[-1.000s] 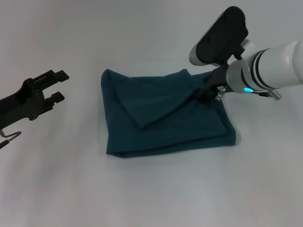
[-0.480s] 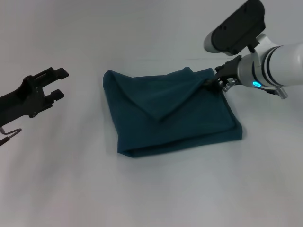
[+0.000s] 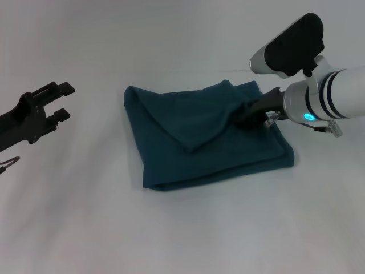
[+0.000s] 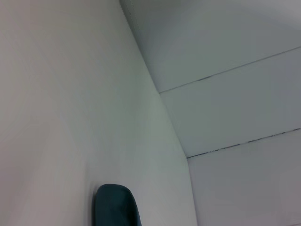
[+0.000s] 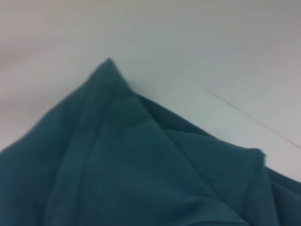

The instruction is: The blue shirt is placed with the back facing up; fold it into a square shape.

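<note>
The blue shirt [image 3: 205, 140] lies on the white table as a rough rectangle, with a triangular flap folded over its top. No lettering shows. My right gripper [image 3: 245, 116] is down on the shirt's far right part, its dark fingers part open at a bunched fold of cloth. The right wrist view is filled by teal cloth [image 5: 131, 165] that rises to a peaked corner. My left gripper [image 3: 64, 101] hangs open well to the left of the shirt, touching nothing. A rounded edge of the shirt [image 4: 115, 207] shows in the left wrist view.
The white table [image 3: 188, 228] runs all round the shirt. A thin seam line [image 3: 234, 71] crosses the surface behind the shirt. A thin wire loop [image 3: 8, 164] hangs under my left arm at the picture's left edge.
The shirt slid right with my right gripper, which has since lowered and reached further left over the cloth. My left gripper drew back slightly to the left.
</note>
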Available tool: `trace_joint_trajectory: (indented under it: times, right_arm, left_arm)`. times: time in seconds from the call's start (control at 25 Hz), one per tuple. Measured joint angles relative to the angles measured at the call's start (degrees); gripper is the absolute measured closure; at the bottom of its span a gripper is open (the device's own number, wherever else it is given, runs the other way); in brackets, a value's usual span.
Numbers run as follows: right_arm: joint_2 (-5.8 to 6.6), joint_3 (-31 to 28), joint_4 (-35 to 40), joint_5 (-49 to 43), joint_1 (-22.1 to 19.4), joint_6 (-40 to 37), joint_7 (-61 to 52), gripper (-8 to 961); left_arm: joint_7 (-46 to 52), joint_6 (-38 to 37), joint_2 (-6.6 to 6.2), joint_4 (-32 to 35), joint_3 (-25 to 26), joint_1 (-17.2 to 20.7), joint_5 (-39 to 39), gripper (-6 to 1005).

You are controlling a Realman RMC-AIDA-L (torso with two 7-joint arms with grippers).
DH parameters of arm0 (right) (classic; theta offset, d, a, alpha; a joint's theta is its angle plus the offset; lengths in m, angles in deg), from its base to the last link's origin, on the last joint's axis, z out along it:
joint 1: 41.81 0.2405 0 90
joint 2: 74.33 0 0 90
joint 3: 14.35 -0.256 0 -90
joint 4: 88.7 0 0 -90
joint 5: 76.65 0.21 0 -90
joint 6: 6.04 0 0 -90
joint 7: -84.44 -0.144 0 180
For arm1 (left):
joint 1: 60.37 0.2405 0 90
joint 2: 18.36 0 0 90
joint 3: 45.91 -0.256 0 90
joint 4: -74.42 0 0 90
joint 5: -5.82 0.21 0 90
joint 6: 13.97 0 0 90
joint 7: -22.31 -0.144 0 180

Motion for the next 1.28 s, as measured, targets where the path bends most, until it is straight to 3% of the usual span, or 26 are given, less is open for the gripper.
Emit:
trace_joint_trajectory:
  times: [0.4, 0.8, 0.96, 1.28]
  right_arm:
    - [-0.06, -0.26, 1.53, 5.96, 1.26, -5.87, 11.68, 468]
    - [0.18, -2.69, 9.67, 5.71, 0.51, -8.91, 12.15, 472]
    - [0.14, -2.12, 9.74, 5.71, 3.65, -13.65, 13.46, 474]
    - [-0.14, -0.04, 1.44, 6.56, 11.07, -16.21, 7.59, 475]
  left_arm:
    - [0.09, -0.65, -0.05, -0.29, 1.43, -0.03, -0.19, 239]
    - [0.46, -1.68, -0.40, -0.60, 1.54, 0.06, -1.21, 240]
    - [0.82, -2.38, -0.62, -0.62, 1.59, 0.11, -2.09, 241]
    - [1.90, -3.60, -0.87, -0.56, 1.95, 0.26, -1.98, 242]
